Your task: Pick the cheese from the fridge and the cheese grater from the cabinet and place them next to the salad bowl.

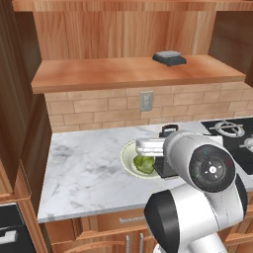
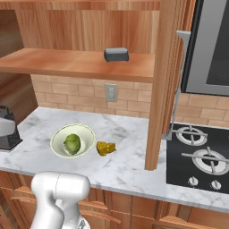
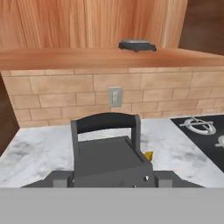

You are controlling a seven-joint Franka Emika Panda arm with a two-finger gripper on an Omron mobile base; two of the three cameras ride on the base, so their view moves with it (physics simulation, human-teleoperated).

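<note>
My gripper (image 3: 113,178) is shut on the cheese grater (image 3: 109,153), a dark grey box with a loop handle, held upright above the marble counter on the near side of the salad bowl. The grater's handle (image 1: 168,130) rises behind my white arm, and its body shows at the left edge of the right base view (image 2: 6,129). The salad bowl (image 2: 56,138) holds a green lettuce head (image 2: 72,143). The cheese (image 2: 106,148), a small yellow wedge, lies on the counter just right of the bowl; a sliver of it (image 3: 148,155) peeks out beside the grater. The fridge is out of view.
A flat dark scale (image 1: 169,58) sits on the cabinet's wooden shelf (image 1: 123,74). A black stove (image 2: 201,156) lies to the right, beyond an upright wooden post (image 2: 159,89). A wall outlet (image 1: 146,101) is set in the brick backsplash. Bare marble (image 1: 84,168) stretches left of the bowl.
</note>
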